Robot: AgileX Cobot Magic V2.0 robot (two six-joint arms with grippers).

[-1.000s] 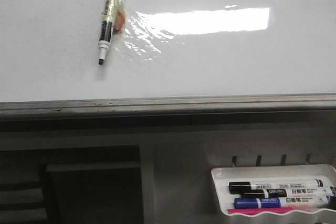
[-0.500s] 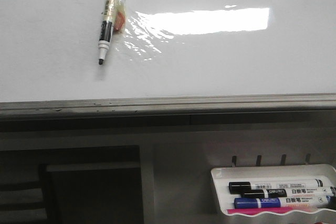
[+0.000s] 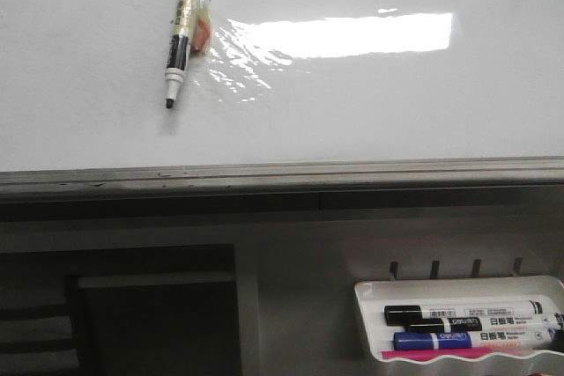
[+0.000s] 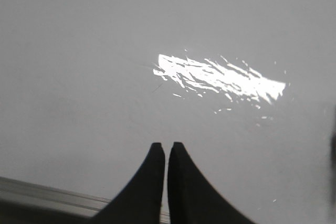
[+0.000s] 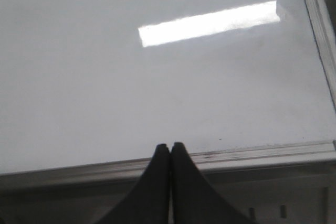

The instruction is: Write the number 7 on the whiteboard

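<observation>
The small white tray (image 3: 458, 290) hangs below the board at the lower right of the front view; in it lie three markers, a black-capped one (image 3: 458, 312) farthest back, a second black one (image 3: 480, 324) in the middle and a blue one (image 3: 471, 338) nearest the scalloped front wall, all lying lengthwise and side by side; a pink strip (image 3: 480, 352) shows along the tray's front.

The whiteboard (image 3: 370, 112) fills the upper half of the front view, glossy white, with its grey metal edge strip (image 3: 282, 173) running across below it; a bright bar of glare (image 3: 352, 34) lies on it, and a wrinkled clear-film patch (image 3: 231, 61) sits at the glare's left end. A loose marker (image 3: 181, 33) lies on the board, uncapped, tip toward the edge strip, just beside the film patch, with clear tape around its barrel; no drawn stroke shows on the board, so the number 7 is not yet written.

The left gripper (image 4: 166, 148) hangs over the board with its two dark fingers nearly touching and nothing between them; the right gripper (image 5: 169, 148) is over the edge strip, fingers pressed together, likewise holding nothing.

Against the earlier front pictures nothing differs; the marker, the tray and its contents lie exactly where they were.
</observation>
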